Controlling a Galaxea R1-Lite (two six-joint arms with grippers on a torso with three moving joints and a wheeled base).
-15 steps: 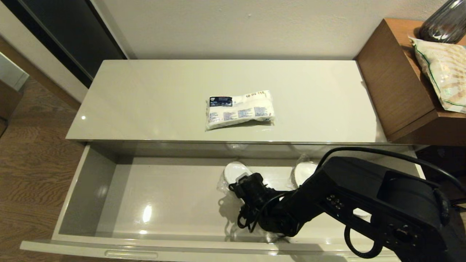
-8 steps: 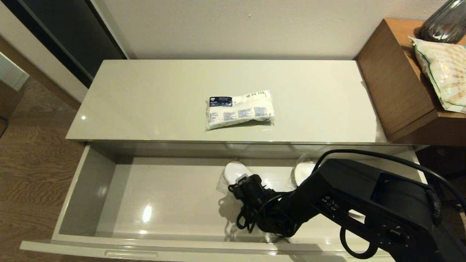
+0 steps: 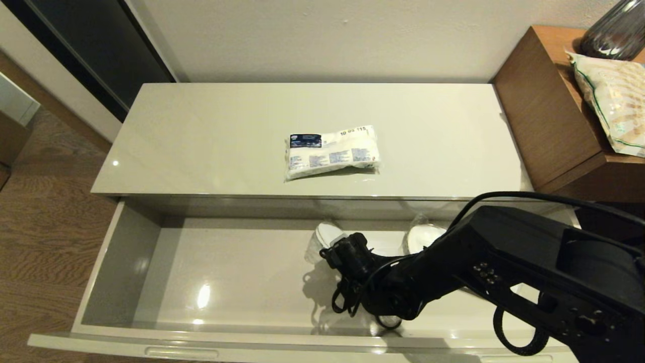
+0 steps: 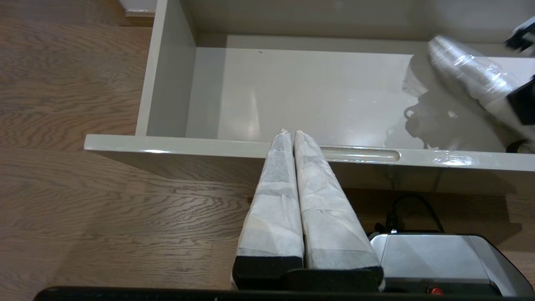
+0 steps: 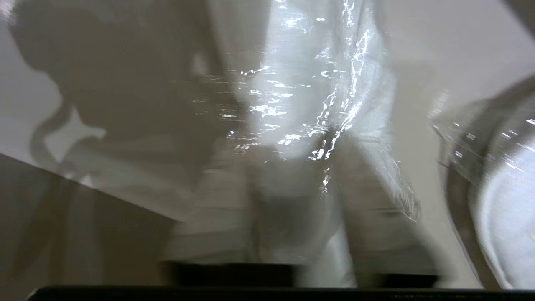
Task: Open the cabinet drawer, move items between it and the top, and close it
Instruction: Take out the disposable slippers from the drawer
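Your cabinet drawer (image 3: 126, 262) stands pulled fully out below the top (image 3: 201, 136) of the low cabinet, and your right arm reaches down into it from the right side. Your right gripper (image 3: 338, 245) sits low over the drawer floor toward the middle, right at the wrapped slippers (image 3: 326, 235). In the right wrist view the crinkled clear wrap (image 5: 309, 100) of one slipper lies between the two fingers (image 5: 217, 217), which stand apart on either side of it; they appear to be closed onto it, though the view is too smeared for you to see the contact itself. From the left wrist view that slipper (image 4: 468, 79) looks tilted, one end raised off the drawer floor. The second slipper (image 3: 422, 237) lies further right in the drawer, partly hidden behind your right arm. The white packet (image 3: 331, 150) with the dark blue label lies flat near the middle of the top, toward its front edge, well apart from the gripper. Your left gripper (image 4: 290, 136) hangs idle outside the drawer, in front of its front panel near a slot handle (image 4: 359, 154), fingers pressed together with nothing between them. On the brown wooden furniture (image 3: 544, 116) to the right rest a green-striped bag (image 3: 612, 101) and a dark vase (image 3: 617, 33).
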